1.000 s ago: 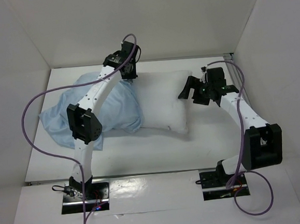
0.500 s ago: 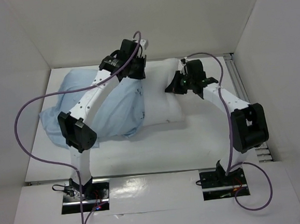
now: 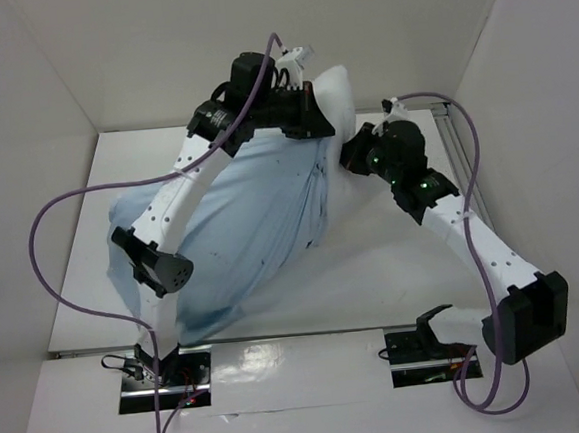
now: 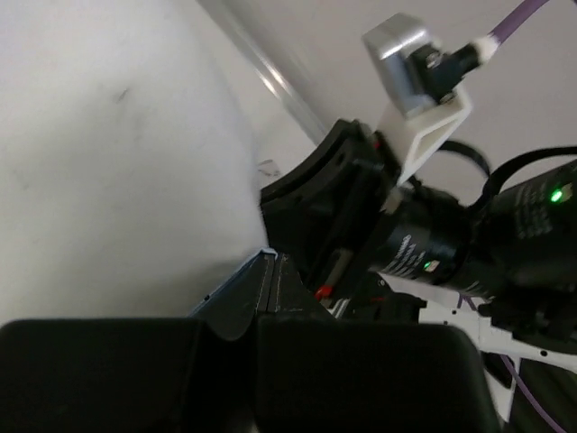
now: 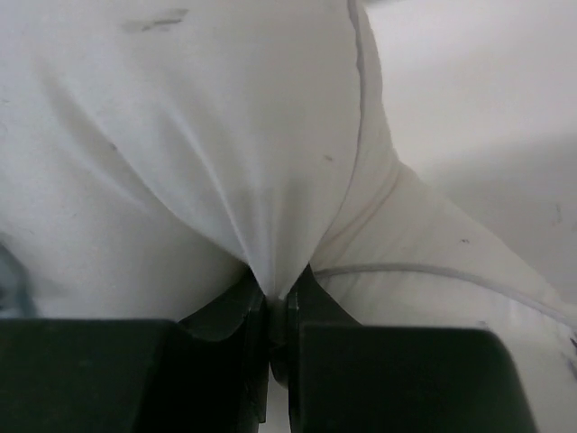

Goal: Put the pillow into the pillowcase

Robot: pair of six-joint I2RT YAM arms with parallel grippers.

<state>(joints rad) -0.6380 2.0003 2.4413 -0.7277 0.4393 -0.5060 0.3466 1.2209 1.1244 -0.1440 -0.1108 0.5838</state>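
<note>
Jaws on both arms are clamped tight. The pillowcase [image 3: 250,230] drapes from far centre to near left, covering only part of the pillow [image 3: 334,85], whose white far-right end pokes out. The left gripper [image 3: 307,115] pinches the blue hem; the right gripper [image 5: 275,311] nips white fabric. Not nearly done, I'd say: much of the pillow still needs covering.

The tabletop scene holds one white pillow [image 3: 335,84], one light blue pillowcase [image 3: 250,220], two robot arms, the left arm [image 3: 181,180] and right arm [image 3: 461,223], and two purple cables, the left cable [image 3: 67,198] and right cable [image 3: 461,125].
</note>
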